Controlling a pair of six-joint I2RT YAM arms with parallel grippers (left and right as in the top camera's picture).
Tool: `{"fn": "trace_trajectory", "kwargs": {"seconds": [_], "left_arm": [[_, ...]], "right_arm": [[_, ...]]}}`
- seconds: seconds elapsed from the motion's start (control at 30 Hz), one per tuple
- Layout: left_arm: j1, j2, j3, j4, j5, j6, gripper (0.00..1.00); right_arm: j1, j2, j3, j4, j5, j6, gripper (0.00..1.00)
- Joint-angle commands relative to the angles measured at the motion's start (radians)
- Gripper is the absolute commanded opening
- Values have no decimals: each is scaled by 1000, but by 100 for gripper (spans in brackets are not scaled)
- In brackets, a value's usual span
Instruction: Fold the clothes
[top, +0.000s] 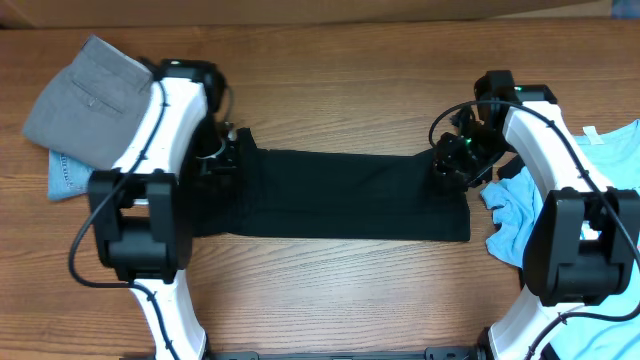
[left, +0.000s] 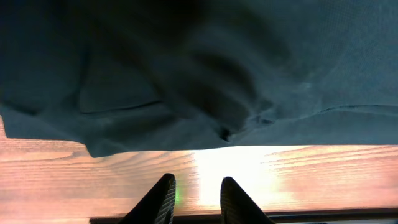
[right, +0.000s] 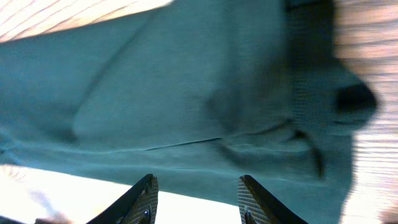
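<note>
The T-shirt lies at the centre of the worktop, folded into a long black band running from 9 o'clock to 3 o'clock. The left gripper sits at the band's 9 o'clock end. Its fingers are apart with nothing between them, over bare wood just beside the cloth's edge. The right gripper is at the 3 o'clock end, low over the fabric, its fingers part open and holding nothing. The cloth is rumpled there, with a seam crossing it.

Grey trousers lie at 10 o'clock, overlapping a blue denim piece. A light blue garment lies at 3 o'clock, partly under the right arm, near the band's end.
</note>
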Motion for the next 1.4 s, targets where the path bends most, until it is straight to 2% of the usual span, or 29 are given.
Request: {"fn": "trace_trajectory", "kwargs": {"seconds": [0.0, 0.17, 0.53, 0.63, 0.77, 0.93, 1.13, 1.37], "left_arm": [[16, -44, 7, 4, 90, 88, 29], [-25, -44, -88, 84, 131, 172, 31], [-25, -44, -274, 256, 135, 189, 29], [-25, -44, -304, 315, 151, 188, 22], [-27, -44, -307, 291, 193, 188, 4], [-27, -48, -257, 181, 255, 188, 4], [-27, -69, -98, 68, 261, 188, 4], [-62, -76, -46, 37, 290, 171, 4]], "right_arm": [[14, -11, 12, 7, -66, -22, 45], [14, -11, 12, 13, -72, -20, 45], [14, -11, 12, 18, -72, -21, 45], [14, -11, 12, 21, -72, -21, 45], [14, -11, 12, 21, -72, -21, 45], [14, -11, 12, 21, -72, -21, 45], [14, -11, 12, 29, -72, -21, 45], [14, -11, 12, 32, -72, -21, 45]]}}
